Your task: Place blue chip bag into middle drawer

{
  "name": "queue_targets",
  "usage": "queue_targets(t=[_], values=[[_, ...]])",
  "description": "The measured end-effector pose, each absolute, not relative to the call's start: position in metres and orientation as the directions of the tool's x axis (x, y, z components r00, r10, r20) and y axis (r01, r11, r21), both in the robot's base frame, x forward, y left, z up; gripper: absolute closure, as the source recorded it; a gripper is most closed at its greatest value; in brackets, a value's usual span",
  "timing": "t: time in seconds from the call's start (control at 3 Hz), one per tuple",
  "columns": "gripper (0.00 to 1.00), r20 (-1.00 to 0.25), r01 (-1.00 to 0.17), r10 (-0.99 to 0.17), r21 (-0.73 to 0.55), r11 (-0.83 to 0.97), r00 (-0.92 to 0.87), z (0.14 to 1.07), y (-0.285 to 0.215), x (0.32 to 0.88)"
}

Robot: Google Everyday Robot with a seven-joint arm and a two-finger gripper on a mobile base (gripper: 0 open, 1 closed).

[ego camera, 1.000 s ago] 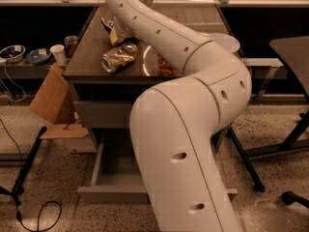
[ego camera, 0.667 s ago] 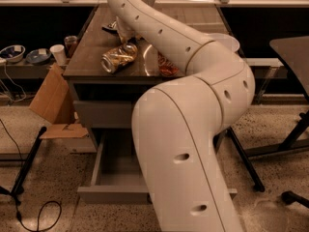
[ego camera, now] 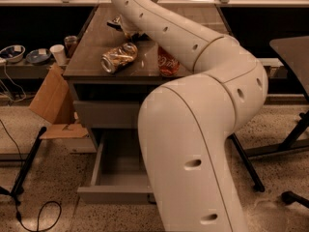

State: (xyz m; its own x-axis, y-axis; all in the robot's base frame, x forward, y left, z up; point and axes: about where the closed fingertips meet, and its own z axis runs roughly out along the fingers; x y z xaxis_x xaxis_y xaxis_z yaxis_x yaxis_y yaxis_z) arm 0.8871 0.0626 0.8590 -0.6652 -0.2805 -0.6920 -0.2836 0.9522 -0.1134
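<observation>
My gripper (ego camera: pixel 119 24) is over the far part of the dark cabinet top (ego camera: pixel 91 52), largely hidden behind my own white arm (ego camera: pixel 193 105). The blue chip bag is not in view; my arm covers the spot around the gripper. A crushed golden can (ego camera: pixel 119 57) lies on the top just in front of the gripper. The middle drawer (ego camera: pixel 118 178) is the lowest one and is pulled open, with its grey inside showing and its right part hidden by my arm. The drawer front above it (ego camera: pixel 108 114) is shut.
A red soda can (ego camera: pixel 167 62) stands on the top beside my arm. A cardboard box (ego camera: pixel 53 100) leans left of the cabinet. Cups (ego camera: pixel 59 53) and bowls (ego camera: pixel 13 52) sit on a low shelf at left. Black stand legs (ego camera: pixel 26 166) and a dark table (ego camera: pixel 292 47) flank the cabinet.
My arm has shifted slightly to the right over the cabinet top. The golden can, the red can and the open drawer have not moved.
</observation>
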Motion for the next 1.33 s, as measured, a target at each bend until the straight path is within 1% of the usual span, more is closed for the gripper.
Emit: queue_targets(t=[0.67,1.33], values=[[1.00,-0.746,-0.269,-0.249,-0.097,0.958,-0.618,0.897,0.041,0.875],[1.00,-0.774,-0.330,-0.255,-0.064,0.942,-0.579,0.937,0.027,0.841]])
